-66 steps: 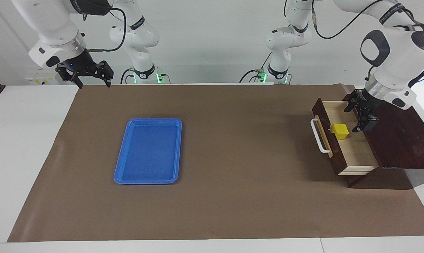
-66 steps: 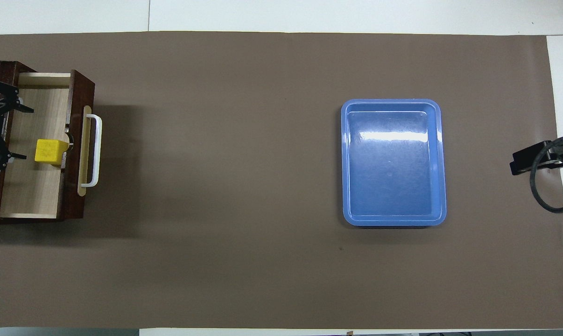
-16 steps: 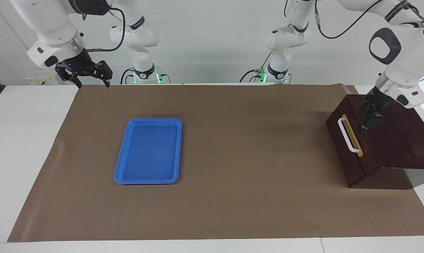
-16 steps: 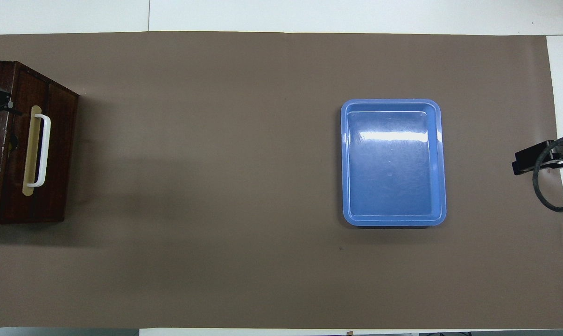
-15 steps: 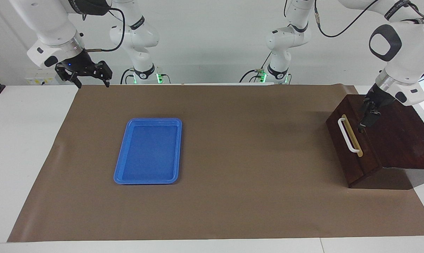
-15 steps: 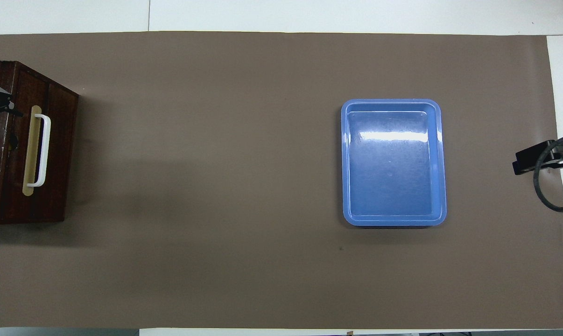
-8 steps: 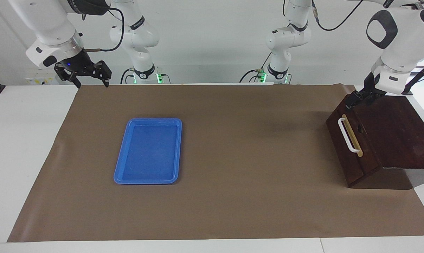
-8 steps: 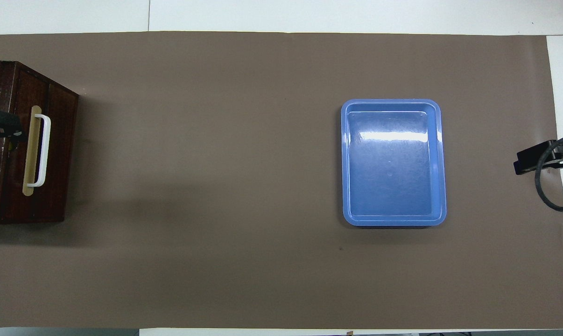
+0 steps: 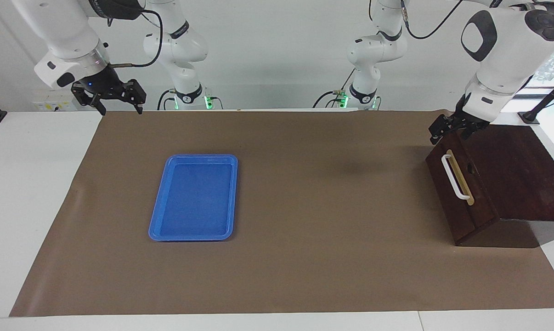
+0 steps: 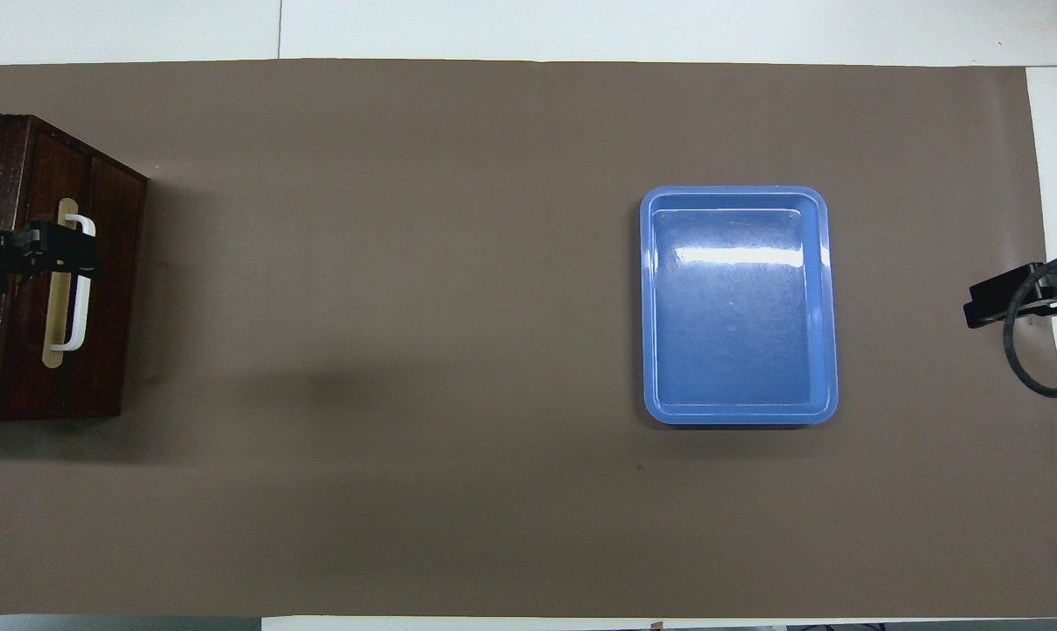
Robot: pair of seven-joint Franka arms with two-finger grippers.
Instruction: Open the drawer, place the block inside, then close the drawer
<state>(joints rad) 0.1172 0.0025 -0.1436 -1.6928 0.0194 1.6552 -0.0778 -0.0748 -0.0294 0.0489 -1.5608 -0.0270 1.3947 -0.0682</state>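
The dark brown wooden drawer [image 9: 456,186] sits flush, block unseen; left end effector [image 9: 451,130] hovers unclenched above its corner, right end effector [image 9: 109,97] waits spread, empty.

- You will find no text you can read on the blue tray [image 9: 192,197], the brown paper [image 9: 304,207] or the drawer [image 9: 458,184].
- The arms carry dark bands [image 9: 181,30] with small white lettering, for instance on the one at the right arm's base, but the letters are too small for you to make out.
- No numbers, labels or signs show elsewhere.
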